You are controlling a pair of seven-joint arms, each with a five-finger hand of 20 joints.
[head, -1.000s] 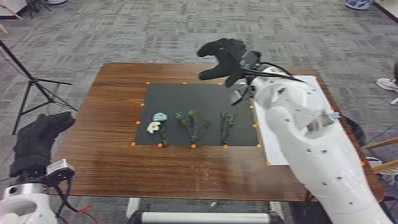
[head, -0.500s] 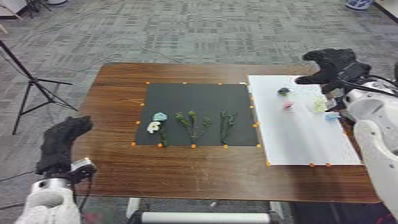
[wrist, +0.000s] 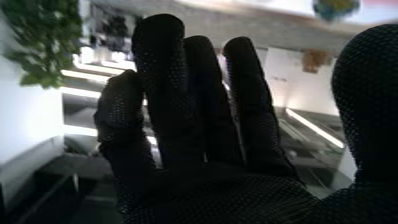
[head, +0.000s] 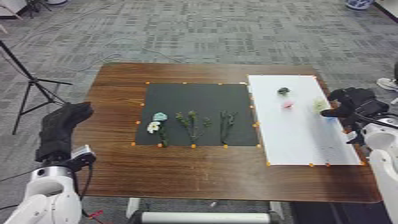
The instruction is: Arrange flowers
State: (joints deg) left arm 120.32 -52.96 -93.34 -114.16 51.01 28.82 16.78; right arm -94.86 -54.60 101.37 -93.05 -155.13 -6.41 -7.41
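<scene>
In the head view my right hand [head: 354, 104] is over the right edge of the white sheet [head: 298, 135], beside a pale yellow-green flower [head: 319, 105] and a blue one partly covered by it. A pink flower [head: 288, 105] and a dark one [head: 283, 91] lie farther in on that sheet. On the black sheet [head: 191, 93] are a light blue flower [head: 160, 116], a white flower [head: 153, 127] and green stems [head: 193, 122]. My left hand [head: 60, 130] is off the table's left side, fingers bent. In the right wrist view the right hand [wrist: 213, 185] has straight fingers and holds nothing.
Small orange markers line both sheets on the brown wooden table [head: 169, 172]. A black tripod [head: 34, 82] stands on the floor at the left. A white bar [head: 206, 218] runs below the table's front edge.
My right hand has swung from above the black sheet's far edge out to the right, then down toward the robot along the white sheet. The left hand has shifted slightly away from the robot.
</scene>
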